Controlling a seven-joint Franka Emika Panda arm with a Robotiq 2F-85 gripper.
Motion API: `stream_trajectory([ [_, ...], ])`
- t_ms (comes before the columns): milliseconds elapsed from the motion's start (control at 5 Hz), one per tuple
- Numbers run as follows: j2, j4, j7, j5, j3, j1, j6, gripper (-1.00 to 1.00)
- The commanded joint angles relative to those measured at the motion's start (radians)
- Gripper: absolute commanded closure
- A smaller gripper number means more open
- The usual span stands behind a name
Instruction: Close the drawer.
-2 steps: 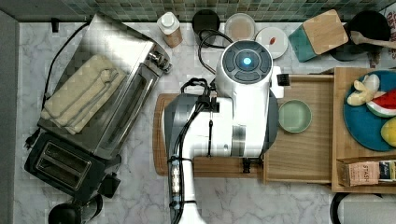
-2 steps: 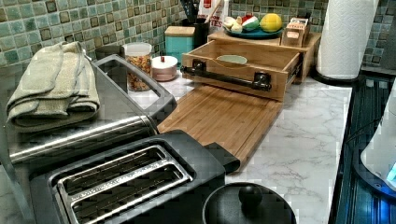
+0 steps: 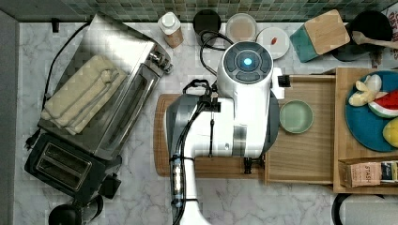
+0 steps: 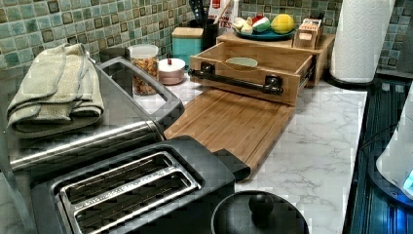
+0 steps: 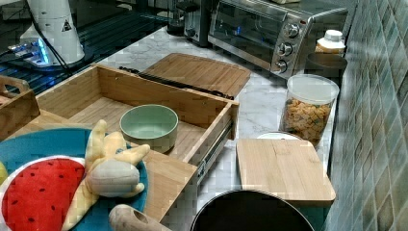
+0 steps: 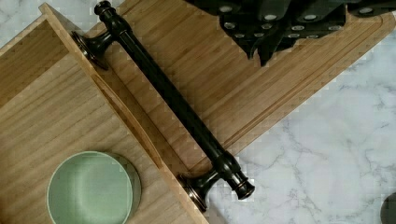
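Drawer [image 4: 251,73] stood pulled out in the upper centre of the left view; the arm hung over its front.

The drawer was a stiff light-wood box on side runners, so it would likely slide rather than lift, and fairly lightly, with only 1 small green bowl [image 3: 296,116] loose inside; a hard shove could send that bowl skidding. The black bar handle [image 6: 173,100] on its 2 posts ran across the front, rigid but smooth and round, so a flat push on the front panel or the bar's middle looked the safest contact, to avoid skewing it. The gripper [image 6: 273,35] sat at the upper right of the wrist view over the cutting board [image 6: 261,88], clear of the handle; it was nearly shut. The table [image 4: 321,141] lay beyond.
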Motion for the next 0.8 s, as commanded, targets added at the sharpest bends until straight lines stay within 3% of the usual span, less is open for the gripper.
stream_trajectory([
  [200, -0.080, -0.168, -0.178, 0.059, 0.033, 0.018, 0.156, 1.00],
  [400, -0.118, -0.252, -0.307, 0.053, 0.051, 0.036, 0.230, 1.00],
  [800, -0.138, -0.356, -0.356, -0.025, 0.095, 0.069, 0.307, 1.00],
])
